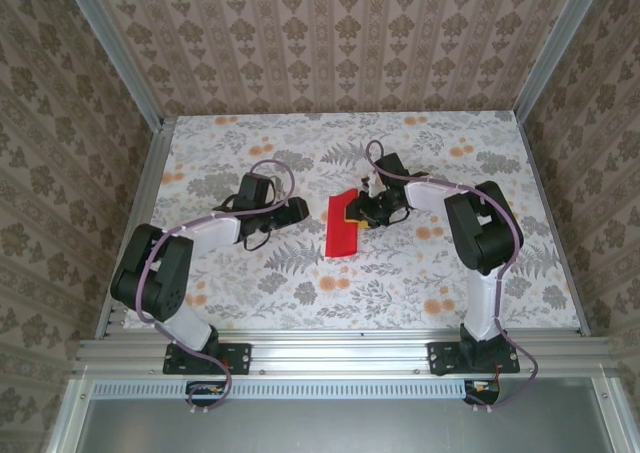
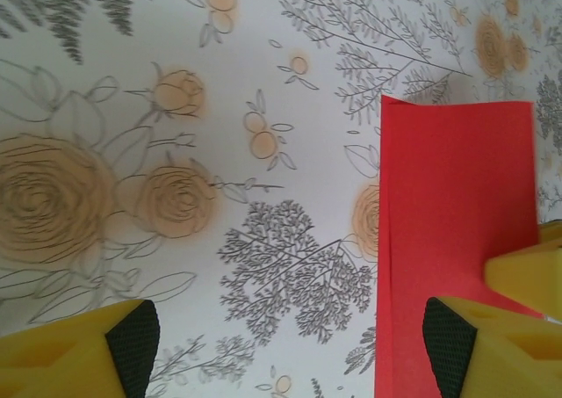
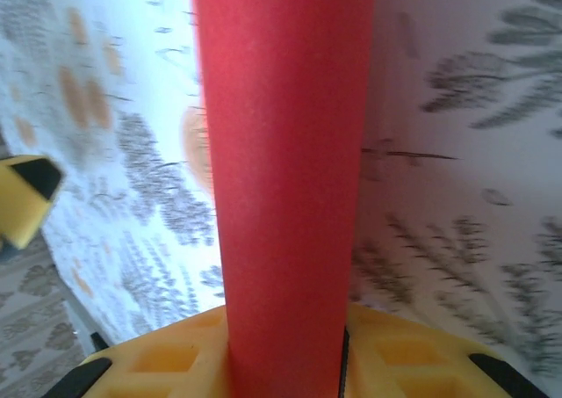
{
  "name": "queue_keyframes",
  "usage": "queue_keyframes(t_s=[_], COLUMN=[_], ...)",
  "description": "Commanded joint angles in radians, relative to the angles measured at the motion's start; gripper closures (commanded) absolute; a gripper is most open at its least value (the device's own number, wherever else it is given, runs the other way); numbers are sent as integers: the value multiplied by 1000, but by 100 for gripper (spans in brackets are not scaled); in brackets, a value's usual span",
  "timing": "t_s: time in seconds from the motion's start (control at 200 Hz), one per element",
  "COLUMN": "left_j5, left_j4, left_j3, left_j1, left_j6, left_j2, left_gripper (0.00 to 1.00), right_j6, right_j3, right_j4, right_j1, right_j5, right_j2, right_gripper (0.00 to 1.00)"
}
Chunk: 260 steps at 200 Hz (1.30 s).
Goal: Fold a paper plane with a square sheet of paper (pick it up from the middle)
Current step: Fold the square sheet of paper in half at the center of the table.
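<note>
Table: flat white tabletop (image 1: 300,293) printed with grey leaves and orange blooms, patterned wall panels on three sides.
Sheet: thin bright red paper sheet (image 1: 342,228), folded into a narrow rectangle, lying mid-table a little right of centre, long axis running near to far.
Right gripper: black right gripper (image 1: 367,211) with yellow fingers, at the sheet's far right edge, jaws pinching the red paper, which runs up between them in the wrist view.
Left gripper: matching left gripper (image 1: 301,211), just left of the sheet, jaws spread wide, nothing held.
Key relation: sheet to the right of the left jaws, its left long edge just inside their gap near one black pad (image 2: 448,350).
Nearer free arm: left.
Likely need: a short shift rightward to take that edge.
</note>
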<state>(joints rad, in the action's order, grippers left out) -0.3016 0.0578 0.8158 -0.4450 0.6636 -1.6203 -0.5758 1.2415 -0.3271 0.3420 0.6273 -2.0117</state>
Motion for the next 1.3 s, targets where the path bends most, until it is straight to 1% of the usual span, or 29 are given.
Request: queue_keyframes(t_s=[0.0,0.02,0.135,0.31,0.405,0.48,0.525,0.63,0.91,1.295], left_j5=[-13,-14,-18,-33,-43,-53,-53,-52,-41,-22], left_j4=[29,30,34,36,40,42,37,4,-1,20], left_j3=[38,41,55,82,97,106,111,118,107,120], left_j1=[-20,-37,-58,-84,-101,-115,-123,-141,-172,-178], left_j6=[22,20,11,19,29,40,55,76,105,117], left_j2=[-21,-23,-36,-62,-82,-93,-97,-95,-99,-131], left_gripper=[19,19,21,28,36,46,51,57,61,61], right_j6=[71,74,67,40,28,14,5,-24,-30,-36], right_j3=[39,43,61,58,56,55,51,36,26,52], right_j4=[-105,-112,-130,-123,-124,-121,-116,-100,-139,-203], right_j1=[-10,-10,-9,-11,-10,-10,-11,-11,-10,-4], right_j5=[-61,-68,-79,-98,-126,-139,-144,-165,-227,-310], right_j2=[-25,-27,-38,-43,-44,-48,-48,-49,-61,-97], right_gripper=[67,67,66,66,66,66,65,66,65,63])
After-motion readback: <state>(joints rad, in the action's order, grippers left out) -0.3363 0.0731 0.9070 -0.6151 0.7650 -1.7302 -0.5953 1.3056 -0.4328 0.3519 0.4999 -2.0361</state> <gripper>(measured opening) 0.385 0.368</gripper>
